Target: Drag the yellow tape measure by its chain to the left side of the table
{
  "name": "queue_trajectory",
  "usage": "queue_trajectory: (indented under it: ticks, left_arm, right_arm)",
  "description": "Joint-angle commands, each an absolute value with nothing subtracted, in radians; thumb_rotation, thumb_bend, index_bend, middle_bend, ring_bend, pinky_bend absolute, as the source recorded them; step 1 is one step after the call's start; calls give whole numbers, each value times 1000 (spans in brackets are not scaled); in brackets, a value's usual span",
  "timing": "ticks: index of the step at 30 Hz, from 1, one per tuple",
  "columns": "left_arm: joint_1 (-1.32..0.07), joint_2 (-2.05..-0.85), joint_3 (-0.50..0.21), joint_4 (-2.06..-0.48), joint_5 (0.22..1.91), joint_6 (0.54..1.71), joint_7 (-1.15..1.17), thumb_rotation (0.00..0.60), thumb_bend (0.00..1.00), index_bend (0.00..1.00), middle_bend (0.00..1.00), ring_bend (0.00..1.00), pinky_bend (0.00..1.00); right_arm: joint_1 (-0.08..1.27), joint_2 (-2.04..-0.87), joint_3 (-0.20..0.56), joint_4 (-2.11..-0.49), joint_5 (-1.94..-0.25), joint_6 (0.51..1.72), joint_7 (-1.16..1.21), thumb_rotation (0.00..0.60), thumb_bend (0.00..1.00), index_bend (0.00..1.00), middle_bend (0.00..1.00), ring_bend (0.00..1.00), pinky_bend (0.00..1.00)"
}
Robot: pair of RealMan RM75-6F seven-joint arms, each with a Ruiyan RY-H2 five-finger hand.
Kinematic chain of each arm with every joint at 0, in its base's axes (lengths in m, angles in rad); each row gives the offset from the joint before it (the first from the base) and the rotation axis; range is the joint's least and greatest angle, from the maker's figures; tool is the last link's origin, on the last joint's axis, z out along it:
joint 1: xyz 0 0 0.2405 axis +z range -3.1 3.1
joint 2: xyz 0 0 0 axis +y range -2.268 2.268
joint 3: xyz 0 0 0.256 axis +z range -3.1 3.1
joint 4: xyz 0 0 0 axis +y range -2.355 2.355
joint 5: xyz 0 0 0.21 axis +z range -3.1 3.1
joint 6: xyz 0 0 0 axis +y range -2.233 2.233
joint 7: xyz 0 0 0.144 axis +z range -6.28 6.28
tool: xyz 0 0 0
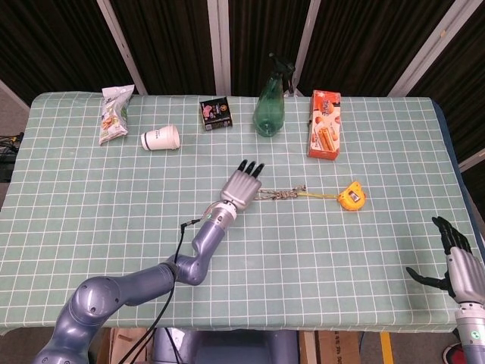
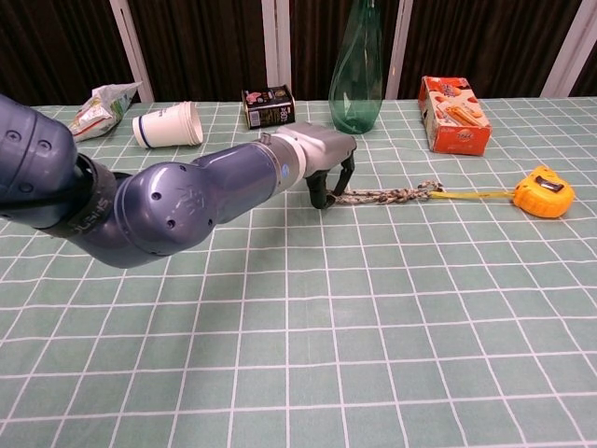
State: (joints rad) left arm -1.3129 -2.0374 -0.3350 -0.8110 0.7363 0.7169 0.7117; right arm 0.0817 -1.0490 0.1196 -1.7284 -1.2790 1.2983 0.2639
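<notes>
The tape measure lies right of table centre, its chain stretched toward 9 o'clock. The left hand presses curled fingers on the chain's end. The right hand hangs at the table's right edge, fingers apart, empty.

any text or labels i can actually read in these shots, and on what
None can be read.
Orange box: printed pictures and lettering, too blurred.
Small dark box: label print, too small.
Paper cup: dark band and marks, unreadable.
Snack bag: printing blurred.
Yellow tape measure: small label, illegible.
</notes>
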Motion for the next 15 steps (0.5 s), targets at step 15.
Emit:
queue_trajectory:
  ticks: [15]
  left_arm:
    - [-1109, -1748, -260, -1260, 915, 966, 636, 600, 560, 574, 0, 0, 0]
  right_arm:
    - [77, -1051, 115, -1732, -1292, 1312, 253, 600, 183, 0, 0, 0, 0]
